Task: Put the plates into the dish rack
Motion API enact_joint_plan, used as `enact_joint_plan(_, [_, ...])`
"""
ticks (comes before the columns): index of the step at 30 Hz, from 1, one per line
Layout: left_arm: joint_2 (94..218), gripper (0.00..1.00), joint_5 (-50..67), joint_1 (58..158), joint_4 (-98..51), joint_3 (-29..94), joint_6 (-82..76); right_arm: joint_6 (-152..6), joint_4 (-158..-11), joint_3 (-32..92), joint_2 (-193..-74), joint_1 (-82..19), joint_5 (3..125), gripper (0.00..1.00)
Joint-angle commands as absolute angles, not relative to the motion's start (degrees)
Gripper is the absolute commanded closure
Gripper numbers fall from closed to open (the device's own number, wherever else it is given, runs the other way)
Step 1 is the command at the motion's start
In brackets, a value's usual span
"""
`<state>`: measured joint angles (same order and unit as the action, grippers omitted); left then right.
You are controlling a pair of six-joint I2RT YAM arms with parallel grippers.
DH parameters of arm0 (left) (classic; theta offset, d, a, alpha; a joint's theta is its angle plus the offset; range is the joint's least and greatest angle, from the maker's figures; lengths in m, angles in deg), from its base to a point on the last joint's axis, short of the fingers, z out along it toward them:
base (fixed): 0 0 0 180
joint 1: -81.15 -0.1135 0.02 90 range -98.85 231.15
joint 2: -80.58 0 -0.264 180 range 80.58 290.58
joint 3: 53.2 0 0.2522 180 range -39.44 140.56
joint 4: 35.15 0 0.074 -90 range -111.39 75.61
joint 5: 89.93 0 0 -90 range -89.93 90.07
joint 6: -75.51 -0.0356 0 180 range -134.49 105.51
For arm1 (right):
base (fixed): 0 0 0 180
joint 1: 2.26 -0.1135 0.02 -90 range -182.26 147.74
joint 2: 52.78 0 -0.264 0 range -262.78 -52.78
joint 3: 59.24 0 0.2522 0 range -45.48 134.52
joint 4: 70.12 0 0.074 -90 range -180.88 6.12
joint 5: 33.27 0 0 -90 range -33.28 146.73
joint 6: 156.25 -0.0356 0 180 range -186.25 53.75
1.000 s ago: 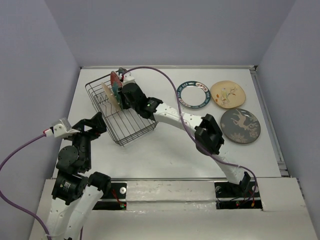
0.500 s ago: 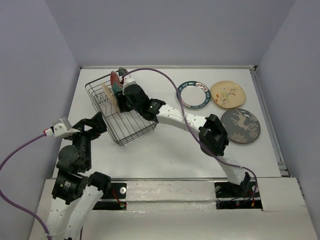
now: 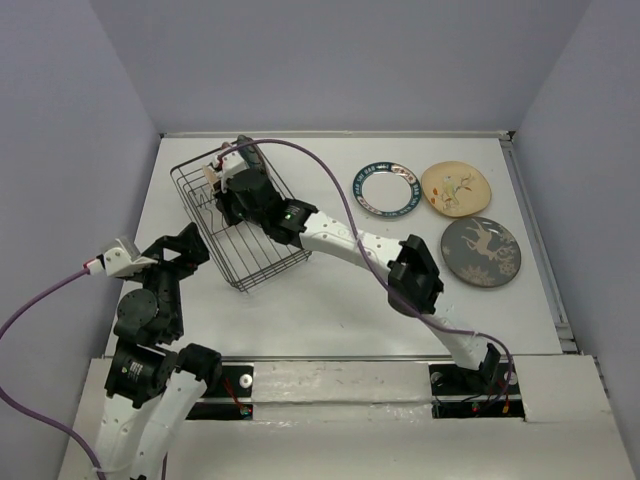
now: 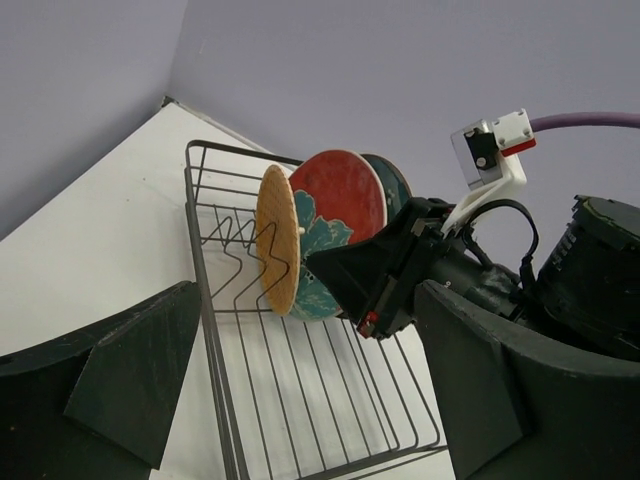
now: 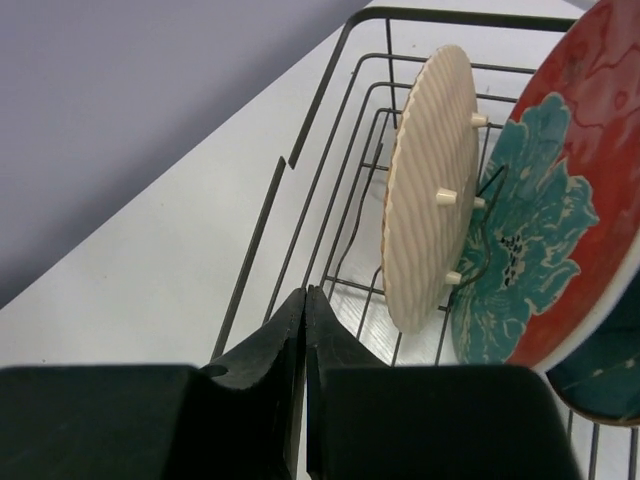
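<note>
Setting: white tabletop, boxed in by pale lilac walls.
Dish rack: wire basket set at an angle on the left half of the table, loaded at its far end.
Racked: orange woven-look plate, red-and-teal floral plate and dark teal plate, on edge and side by side, held upright by the prongs.
Waiting: white plate with dark patterned rim, cream floral plate and grey deer plate, flat on the table to the right, well apart from the rack.
Right gripper: fingers pressed together on nothing, up at the plates' height just in front of the orange plate; likely closed to work as a blunt pusher for squaring that plate in its slot.
Left gripper: fingers spread wide and empty in the air clear of the rack, probably poised to steady the basket.
Progress: half the load in, by the look of it; flat plates next, with thin rims flush to the table an awkward pick.
</note>
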<state>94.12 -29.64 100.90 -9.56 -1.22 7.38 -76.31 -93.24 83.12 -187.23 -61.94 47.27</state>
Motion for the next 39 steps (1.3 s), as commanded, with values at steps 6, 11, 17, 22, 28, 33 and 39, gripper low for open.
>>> enact_joint_plan(6, [91.1,0.01,-36.1,100.2,-10.8,-0.7,8.2,-80.2,-90.1,92.4,-194.7,-61.8,58.9,0.93])
enact_joint_plan(11, [91.4,0.01,-34.9,100.3,-11.2,-0.9,8.0,-80.3,-88.1,97.3,-198.9,-61.8,48.2,0.93])
enact_joint_plan(17, [91.7,0.01,-34.6,100.3,-11.5,-0.9,7.6,-77.2,-82.5,96.5,-198.6,-61.8,31.5,0.93])
enact_joint_plan(22, [91.9,0.01,-34.6,100.2,-11.6,-0.9,7.6,-77.3,-80.8,92.3,-196.1,-61.3,24.0,0.93])
enact_joint_plan(28, [92.9,0.01,-33.5,100.3,-11.8,-1.0,7.4,-78.6,-80.4,90.9,-195.2,-61.3,21.4,0.93])
enact_joint_plan(33, [93.1,0.01,-33.2,100.3,-11.8,-1.0,7.4,-79.3,-80.4,87.8,-192.5,-61.3,21.6,0.93])
enact_joint_plan(39, [93.6,0.01,-32.9,100.3,-11.8,-1.0,7.4,-80.7,-78.5,80.0,-184.8,-61.3,33.3,0.9])
